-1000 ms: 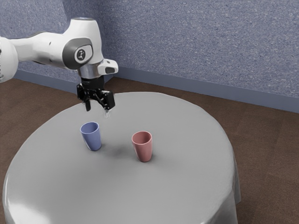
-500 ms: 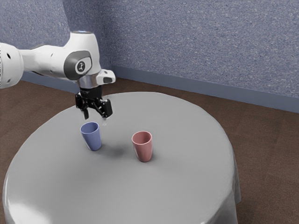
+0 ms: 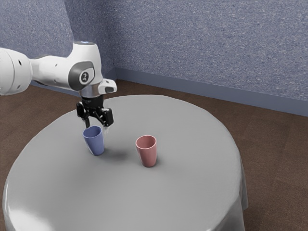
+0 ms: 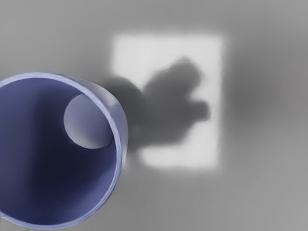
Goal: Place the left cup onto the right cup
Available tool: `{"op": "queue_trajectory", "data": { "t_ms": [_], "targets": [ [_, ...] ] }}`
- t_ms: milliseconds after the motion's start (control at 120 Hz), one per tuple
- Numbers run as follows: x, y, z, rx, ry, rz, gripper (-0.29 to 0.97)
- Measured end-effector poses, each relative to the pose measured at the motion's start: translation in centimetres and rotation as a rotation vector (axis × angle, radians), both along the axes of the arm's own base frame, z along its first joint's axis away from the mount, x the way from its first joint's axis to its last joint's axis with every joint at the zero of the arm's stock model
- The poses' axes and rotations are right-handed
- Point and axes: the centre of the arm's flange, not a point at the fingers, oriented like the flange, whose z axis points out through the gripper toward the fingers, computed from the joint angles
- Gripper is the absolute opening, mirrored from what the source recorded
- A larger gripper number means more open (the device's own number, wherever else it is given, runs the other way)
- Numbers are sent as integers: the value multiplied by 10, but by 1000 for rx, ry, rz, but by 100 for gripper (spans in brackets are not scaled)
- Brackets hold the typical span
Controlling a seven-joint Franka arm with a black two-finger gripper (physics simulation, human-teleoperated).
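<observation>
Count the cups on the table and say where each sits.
2. The blue cup stands upright toward the exterior view's left, just under the gripper. The pink cup stands upright toward the view's right, apart from it.

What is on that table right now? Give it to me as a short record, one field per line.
surface: round table under a grey cloth
blue cup: upright, mouth up, at the exterior view's left of the other cup, apart from it
pink cup: upright, mouth up, nothing touching it
gripper: open, just above the blue cup's rim
wrist view: looks down into the blue cup, with its bare bottom showing
task status: blue cup not yet gripped or lifted; cups not stacked
</observation>
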Motion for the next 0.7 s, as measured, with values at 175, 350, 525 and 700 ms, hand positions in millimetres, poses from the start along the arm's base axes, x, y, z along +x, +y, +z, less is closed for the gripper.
{"op": "queue_trajectory", "data": {
  "t_ms": [175, 350, 525, 700],
  "targets": [
    [9, 4, -7, 9, -11, -13, 64],
    [19, 4, -18, 13, -9, -30, 63],
    [22, 6, -32, 7, 2, -35, 62],
    [23, 9, -40, 0, 7, -35, 59]
  ]
}}
